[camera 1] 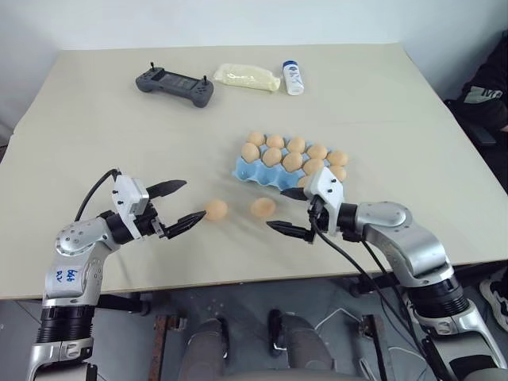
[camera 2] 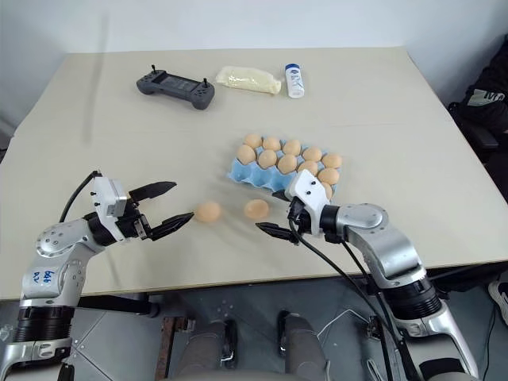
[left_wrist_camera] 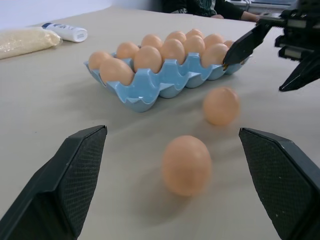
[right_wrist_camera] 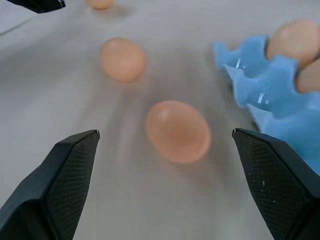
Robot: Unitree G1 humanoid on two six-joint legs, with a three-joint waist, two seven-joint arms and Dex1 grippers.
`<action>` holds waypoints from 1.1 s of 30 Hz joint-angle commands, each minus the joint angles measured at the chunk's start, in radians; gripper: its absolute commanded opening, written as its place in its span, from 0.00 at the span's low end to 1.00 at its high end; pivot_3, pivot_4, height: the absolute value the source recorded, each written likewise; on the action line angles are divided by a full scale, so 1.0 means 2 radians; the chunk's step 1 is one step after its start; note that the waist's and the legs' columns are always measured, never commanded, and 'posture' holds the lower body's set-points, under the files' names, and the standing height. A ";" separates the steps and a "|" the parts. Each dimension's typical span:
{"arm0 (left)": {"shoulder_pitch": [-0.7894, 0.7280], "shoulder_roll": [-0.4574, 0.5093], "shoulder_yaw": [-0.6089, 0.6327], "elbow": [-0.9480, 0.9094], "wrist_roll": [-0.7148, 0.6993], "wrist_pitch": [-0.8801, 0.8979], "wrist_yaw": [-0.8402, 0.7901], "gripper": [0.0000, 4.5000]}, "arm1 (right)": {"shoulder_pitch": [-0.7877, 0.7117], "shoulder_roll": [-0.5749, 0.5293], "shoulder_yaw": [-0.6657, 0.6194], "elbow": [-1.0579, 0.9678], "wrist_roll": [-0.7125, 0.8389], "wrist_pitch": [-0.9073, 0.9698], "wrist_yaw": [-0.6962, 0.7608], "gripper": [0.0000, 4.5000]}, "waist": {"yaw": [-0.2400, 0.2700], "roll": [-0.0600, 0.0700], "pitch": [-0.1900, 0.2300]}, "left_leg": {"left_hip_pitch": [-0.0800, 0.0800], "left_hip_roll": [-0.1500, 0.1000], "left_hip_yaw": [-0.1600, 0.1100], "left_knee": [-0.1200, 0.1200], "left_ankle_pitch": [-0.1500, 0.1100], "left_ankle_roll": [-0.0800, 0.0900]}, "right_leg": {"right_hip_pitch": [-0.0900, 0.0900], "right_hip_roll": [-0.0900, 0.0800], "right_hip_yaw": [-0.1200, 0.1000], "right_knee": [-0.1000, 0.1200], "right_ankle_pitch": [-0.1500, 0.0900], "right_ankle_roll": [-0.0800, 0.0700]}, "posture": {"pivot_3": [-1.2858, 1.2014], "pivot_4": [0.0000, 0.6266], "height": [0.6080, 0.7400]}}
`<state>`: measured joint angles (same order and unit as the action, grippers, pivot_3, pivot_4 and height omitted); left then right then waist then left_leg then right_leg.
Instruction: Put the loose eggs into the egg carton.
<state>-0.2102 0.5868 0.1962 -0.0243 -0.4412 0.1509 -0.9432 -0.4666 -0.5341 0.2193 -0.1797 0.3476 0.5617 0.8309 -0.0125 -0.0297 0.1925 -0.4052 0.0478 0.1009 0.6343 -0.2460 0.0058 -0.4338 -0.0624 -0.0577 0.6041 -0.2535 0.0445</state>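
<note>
Two smooth orange-brown loose eggs (camera 1: 216, 209) (camera 1: 263, 208) on beige worktop (camera 1: 119, 143), near side of light blue moulded egg carton (camera 1: 258, 174), mostly filled | left end effector (camera 1: 180, 203) open, empty, left of eggs | right end effector (camera 1: 292, 211) open, empty, right of eggs

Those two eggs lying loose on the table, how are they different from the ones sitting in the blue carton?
The two loose eggs lie on their sides on the bare table, free to roll; the carton eggs sit held in the pockets of the egg carton. The loose eggs lie apart from each other; the carton eggs are packed in close rows. All share the same light orange-brown shell and look alike in size.
</note>
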 commanded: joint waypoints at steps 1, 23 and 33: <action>0.010 0.003 0.012 -0.031 -0.010 0.000 0.009 1.00 | -0.018 0.013 0.007 0.008 -0.010 -0.018 0.008 0.99 | 0.000 0.000 0.000 | 0.000 0.000 0.000 0.000 0.000 0.000 | 0.000 0.000 0.000 0.000 0.000 0.000 | 0.52 0.24 1.00; 0.022 -0.001 0.009 -0.046 -0.013 -0.002 0.028 1.00 | -0.078 0.093 0.036 0.126 -0.074 -0.079 0.018 0.99 | -0.009 0.000 0.000 | 0.000 0.001 0.005 0.000 0.001 0.000 | -0.005 0.000 0.005 0.006 0.000 -0.002 | 0.52 0.24 1.00; 0.019 -0.001 0.009 -0.040 -0.012 -0.005 0.027 1.00 | -0.087 0.115 0.047 0.151 -0.099 -0.073 0.011 0.99 | -0.009 0.000 0.000 | 0.000 0.001 0.005 0.000 0.000 0.000 | -0.006 0.000 0.006 0.006 0.000 -0.002 | 0.52 0.24 1.00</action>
<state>-0.1689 0.5861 0.1975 -0.0754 -0.4456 0.1537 -0.8876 -0.6208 -0.3163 0.3110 0.1368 0.1549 0.4237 0.8578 -0.0302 -0.0296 0.1925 -0.4048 0.0492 0.1117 0.6342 -0.2451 0.0051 -0.4454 -0.0620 -0.0467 0.6166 -0.2535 0.0405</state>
